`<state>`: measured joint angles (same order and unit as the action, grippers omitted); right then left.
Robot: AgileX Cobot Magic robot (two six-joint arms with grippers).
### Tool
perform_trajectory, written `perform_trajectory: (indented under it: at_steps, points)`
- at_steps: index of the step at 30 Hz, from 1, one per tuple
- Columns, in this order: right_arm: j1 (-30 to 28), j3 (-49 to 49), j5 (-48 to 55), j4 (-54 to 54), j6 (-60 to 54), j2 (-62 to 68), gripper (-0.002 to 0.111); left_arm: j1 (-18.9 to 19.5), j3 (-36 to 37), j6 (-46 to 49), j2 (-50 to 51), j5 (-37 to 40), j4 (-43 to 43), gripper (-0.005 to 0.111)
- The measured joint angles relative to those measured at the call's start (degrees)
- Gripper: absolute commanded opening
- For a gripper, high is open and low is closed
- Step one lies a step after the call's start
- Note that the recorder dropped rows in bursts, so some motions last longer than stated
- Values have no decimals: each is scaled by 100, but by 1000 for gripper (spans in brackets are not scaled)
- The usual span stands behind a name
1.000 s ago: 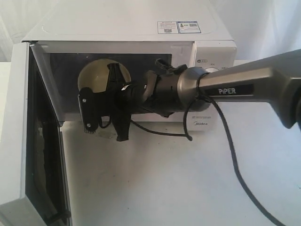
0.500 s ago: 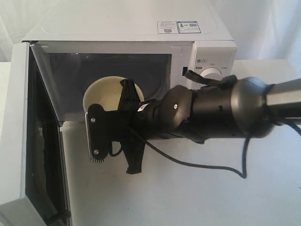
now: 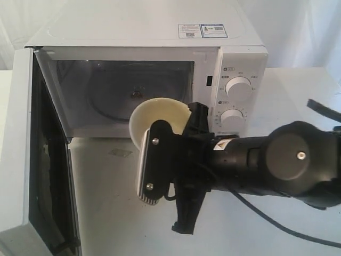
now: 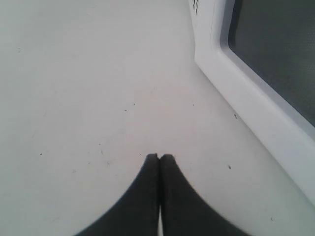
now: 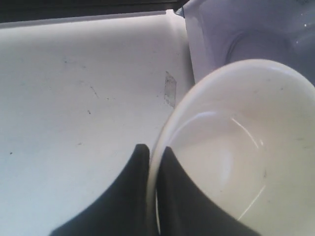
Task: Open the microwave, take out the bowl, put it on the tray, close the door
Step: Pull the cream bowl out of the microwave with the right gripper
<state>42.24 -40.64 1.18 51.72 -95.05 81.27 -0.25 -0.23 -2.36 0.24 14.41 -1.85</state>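
The white microwave [image 3: 144,26] stands at the back with its door [image 3: 21,160] swung wide open to the left. My right gripper [image 3: 178,128] is shut on the rim of the cream-white bowl [image 3: 158,114] and holds it tilted, just outside the cavity front, above the table. In the right wrist view the two dark fingers pinch the bowl [image 5: 236,147] rim, with the right gripper [image 5: 154,150] at its edge. My left gripper [image 4: 159,157] is shut on nothing, low over the table beside the door [image 4: 246,98]. No tray is in view.
The glass turntable plate [image 3: 122,90] lies bare in the cavity. Two round dials [image 3: 238,88] sit on the right panel. A piece of tape [image 3: 121,153] marks the white table [image 3: 106,213] before the cavity. The right arm's cable [image 3: 287,229] trails across the table.
The right gripper has drawn the bowl out of the cavity, toward the camera and rightward. The turntable is now uncovered. The door has not moved.
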Motion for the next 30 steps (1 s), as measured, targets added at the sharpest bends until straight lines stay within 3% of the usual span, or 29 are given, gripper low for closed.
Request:
perform_trajectory:
  at_steps: [10, 13, 21, 30]
  points:
    - [-897, 259, 826, -392, 1574, -260, 0, 0, 0, 0, 0, 0, 0, 0]
    - [-1262, 259, 1261, -1333, 2400, -260, 0, 0, 0, 0, 0, 0, 0, 0]
    - [-1896, 298, 1940, -5412, 6228, -265, 0, 0, 0, 0, 0, 0, 0, 0]
    - [-2365, 298, 1990, -5994, 6925, -110, 0, 0, 0, 0, 0, 0, 0, 0]
